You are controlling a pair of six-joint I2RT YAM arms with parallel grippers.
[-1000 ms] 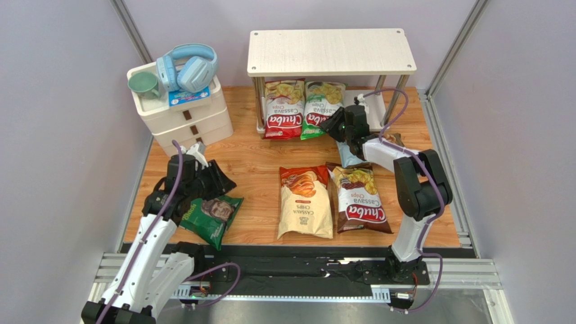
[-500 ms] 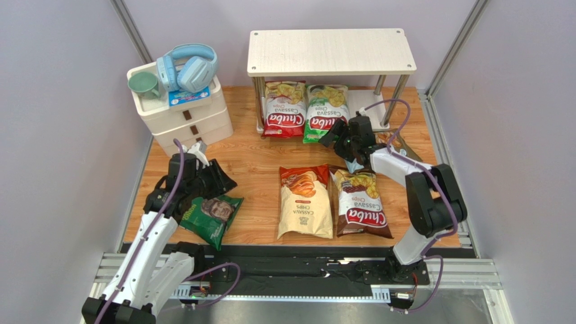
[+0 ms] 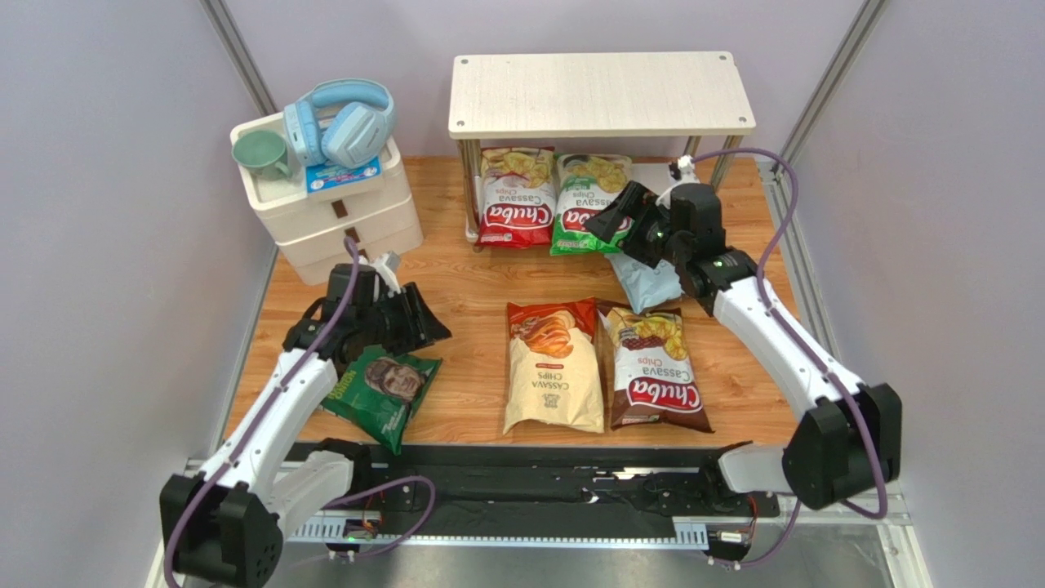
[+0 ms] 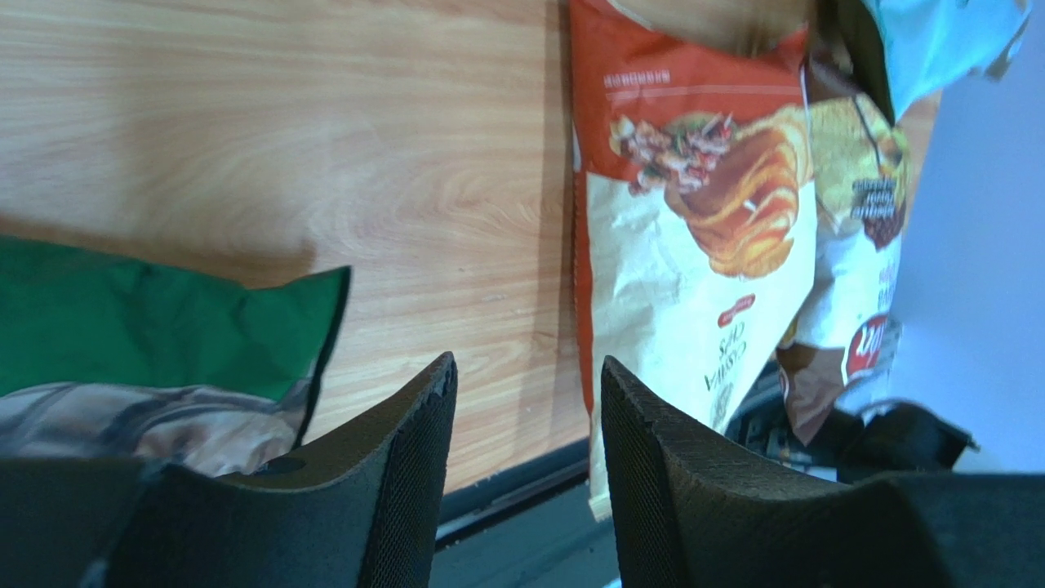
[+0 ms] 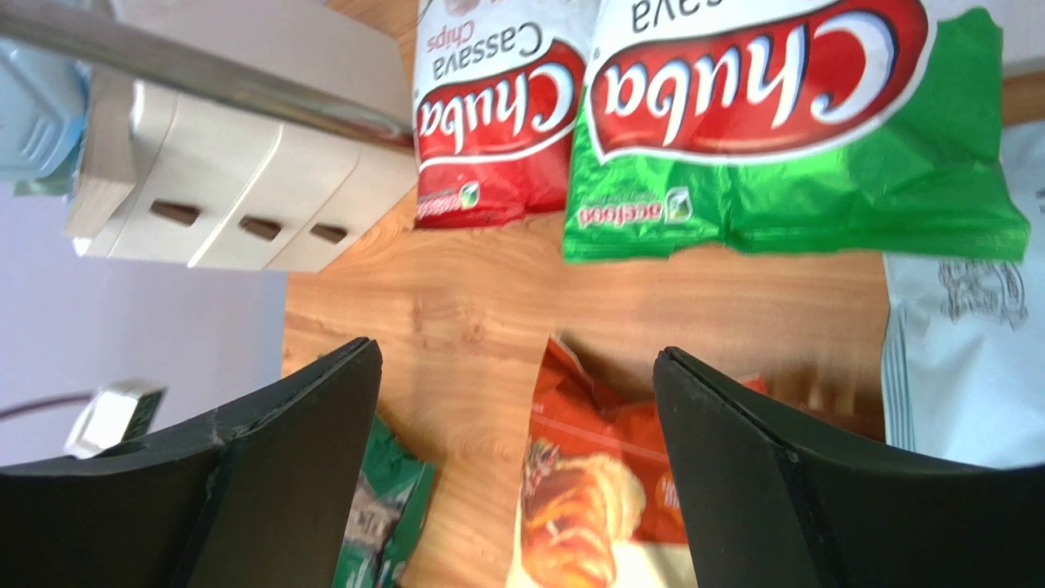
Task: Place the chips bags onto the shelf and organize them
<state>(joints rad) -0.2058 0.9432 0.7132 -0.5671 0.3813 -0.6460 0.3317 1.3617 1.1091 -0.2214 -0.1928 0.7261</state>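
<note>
Two Chuba bags, red bag (image 3: 513,202) and green bag (image 3: 586,206), are laid side by side on the lower board of the shelf (image 3: 601,96), likely to keep room for more. The right gripper (image 3: 613,228) is spread wide and empty just off the green bag, above the light blue bag (image 3: 646,282). The left gripper (image 3: 411,321) is parted, with nothing grasped, over the dark green bag (image 3: 383,390). The cream-orange bag (image 3: 555,368) and brown bag (image 3: 653,365) are flat on the wood table (image 3: 460,288), which is boxed in by grey panels.

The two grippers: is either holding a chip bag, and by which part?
Nothing is held. The left gripper stands open near the dark green bag; the right gripper is open and empty near the green Chuba bag.
</note>
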